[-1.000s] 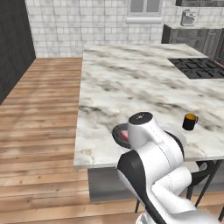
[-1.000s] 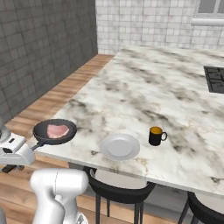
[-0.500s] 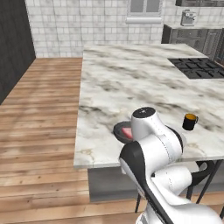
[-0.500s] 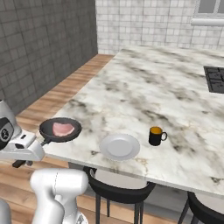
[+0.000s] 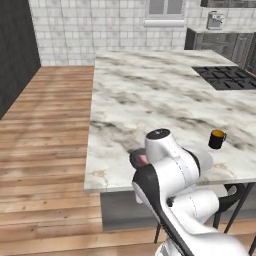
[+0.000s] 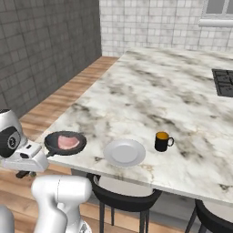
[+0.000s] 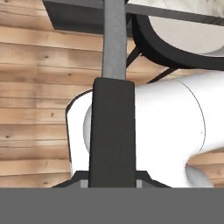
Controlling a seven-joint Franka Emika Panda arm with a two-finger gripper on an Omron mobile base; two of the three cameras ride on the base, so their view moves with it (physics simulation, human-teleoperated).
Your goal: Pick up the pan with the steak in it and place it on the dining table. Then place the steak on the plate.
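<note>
The black pan [image 6: 65, 142] with the pink steak [image 6: 68, 142] in it sits at the near left corner of the dining table [image 6: 150, 95], a marble top. Whether it rests on the marble or hovers just above, I cannot tell. My gripper [image 6: 45, 155] is shut on the end of its long handle, off the table's edge. In the hand view the handle [image 7: 113, 52] runs straight up from between my fingertips [image 7: 112, 179]. The light-grey plate [image 6: 124, 152] lies just right of the pan. From the left base view my arm hides most of the pan [image 5: 135, 158].
A dark mug [image 6: 161, 141] stands right of the plate, also the mug [image 5: 216, 139]. A black gas stove [image 6: 223, 82] lies at the far right of the marble. Black stools [image 6: 123, 200] stand under the table's near edge. Wooden floor stretches to the left.
My gripper has carried the pan with the steak a little to the right, over the table's corner and slightly lower. The grip has stayed the same.
</note>
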